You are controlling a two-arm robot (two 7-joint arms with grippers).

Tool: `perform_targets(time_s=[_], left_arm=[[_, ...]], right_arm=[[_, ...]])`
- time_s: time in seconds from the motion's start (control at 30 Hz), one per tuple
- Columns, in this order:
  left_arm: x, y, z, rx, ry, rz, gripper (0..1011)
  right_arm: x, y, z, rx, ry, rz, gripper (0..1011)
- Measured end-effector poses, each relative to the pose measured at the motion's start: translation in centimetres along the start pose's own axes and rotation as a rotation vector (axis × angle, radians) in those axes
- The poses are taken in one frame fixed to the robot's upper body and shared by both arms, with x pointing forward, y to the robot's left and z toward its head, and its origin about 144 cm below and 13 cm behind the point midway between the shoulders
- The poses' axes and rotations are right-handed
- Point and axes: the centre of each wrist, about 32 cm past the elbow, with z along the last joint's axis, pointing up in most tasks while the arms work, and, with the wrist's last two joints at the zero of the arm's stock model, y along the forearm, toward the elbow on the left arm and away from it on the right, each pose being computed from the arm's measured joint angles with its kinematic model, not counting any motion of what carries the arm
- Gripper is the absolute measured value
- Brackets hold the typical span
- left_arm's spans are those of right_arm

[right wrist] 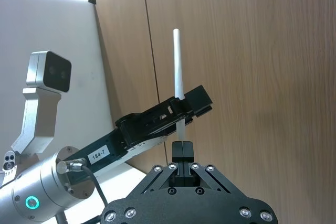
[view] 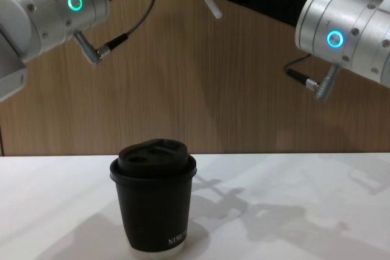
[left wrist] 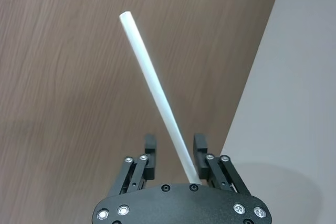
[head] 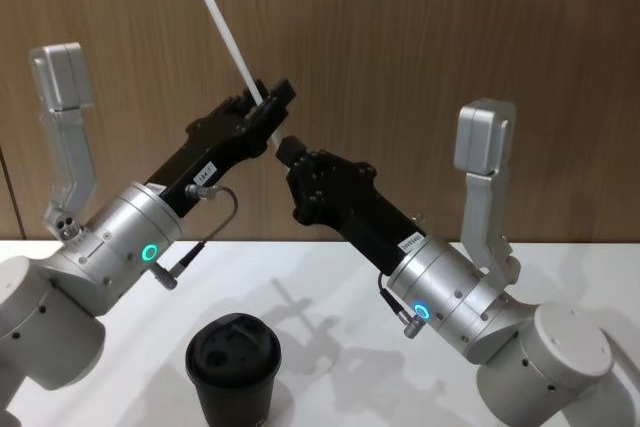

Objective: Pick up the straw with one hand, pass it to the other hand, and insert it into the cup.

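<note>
High above the table, the white straw [head: 230,32] slants up and to the left against the wood wall. My right gripper [head: 287,150], on the blue-ringed wrist, is shut on the straw's lower end [right wrist: 177,61]. Just above it, my left gripper [head: 272,107], on the green-ringed wrist, straddles the straw [left wrist: 157,98]; its fingers [left wrist: 199,145] stand apart with a gap beside the straw. The black lidded cup [head: 235,367] stands upright on the table below both arms, and the straw's bottom tip [view: 213,7] shows far above it [view: 155,199].
The white table [head: 330,267] stretches around the cup, and a wood-panel wall [head: 450,27] rises behind it. Both forearms cross the air above the cup, with each wrist's camera bracket sticking up at the sides.
</note>
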Motion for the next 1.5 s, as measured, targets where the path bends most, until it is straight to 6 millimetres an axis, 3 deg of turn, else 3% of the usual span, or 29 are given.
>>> perform_targets(time_s=[0.33,1.03,1.23,1.5], left_arm=[[0.08,-0.26,-0.15,-0.002,0.005,-0.005,167],[0.26,-0.37,-0.30,-0.003,0.006,0.007,30],[0.37,-0.35,-0.23,-0.005,0.003,0.014,2],[0.43,-0.36,-0.24,-0.009,-0.002,0.013,2]], right_arm=[[0.00,0.00,0.00,0.000,0.000,0.000,0],[0.00,0.00,0.00,0.000,0.000,0.000,0],[0.00,0.00,0.00,0.000,0.000,0.000,105],[0.00,0.00,0.00,0.000,0.000,0.000,354]])
